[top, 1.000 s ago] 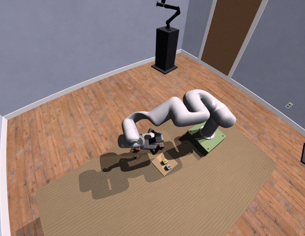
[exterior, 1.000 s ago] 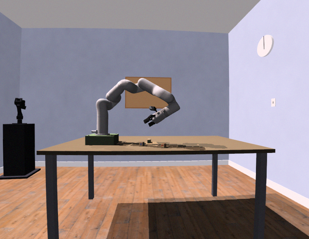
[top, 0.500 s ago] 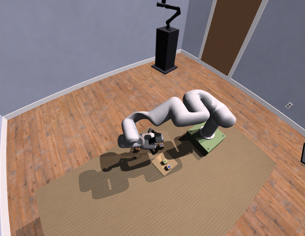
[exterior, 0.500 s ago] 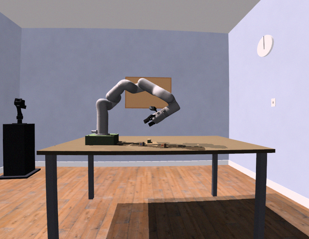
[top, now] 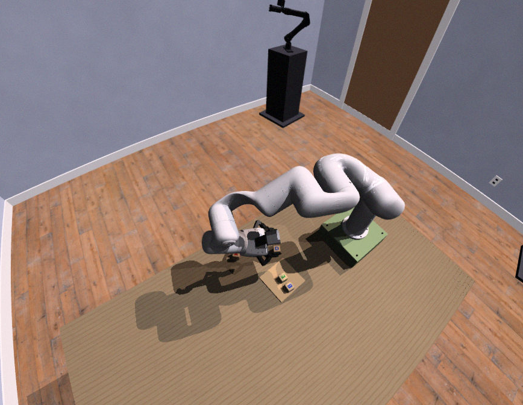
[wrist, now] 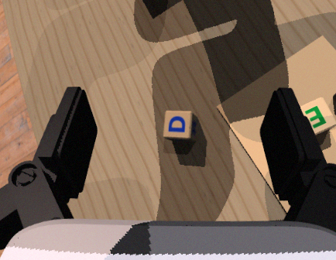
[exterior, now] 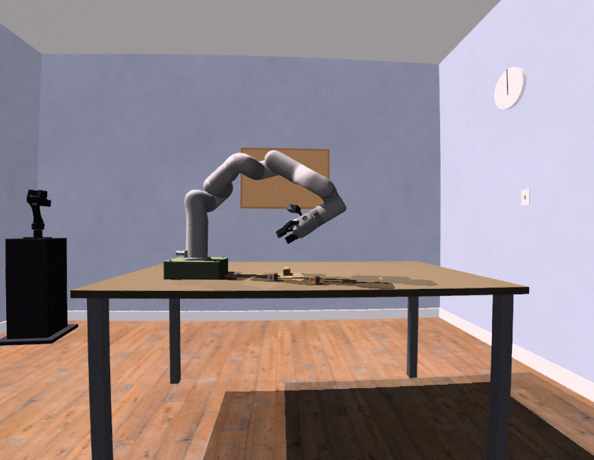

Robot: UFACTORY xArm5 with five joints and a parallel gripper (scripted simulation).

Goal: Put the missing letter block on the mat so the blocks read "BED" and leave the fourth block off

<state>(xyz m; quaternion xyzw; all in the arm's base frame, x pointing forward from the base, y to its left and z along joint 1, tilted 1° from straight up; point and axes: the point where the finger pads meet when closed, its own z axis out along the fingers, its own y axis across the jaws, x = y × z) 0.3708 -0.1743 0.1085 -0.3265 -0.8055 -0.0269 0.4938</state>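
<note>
Tool (wrist: 177,127) wide open, empty, hanging well above table (exterior: 436,282), tilted down over D block (wrist: 179,125). D sits off mat (wrist: 304,73), just beside mat's near corner, letter up, framed midway between fingers, likely lined up for straight descent and grasp. E block (wrist: 319,114) on mat at 3 o'clock from D in wrist view; B block (top: 288,287) beside E. Fourth block (top: 235,255), red-lettered, off mat under wrist, should stay there. Open slot for D seems next to E.

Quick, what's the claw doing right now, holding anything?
Claw: open wide, holding nothing, hanging above the D block.
</note>
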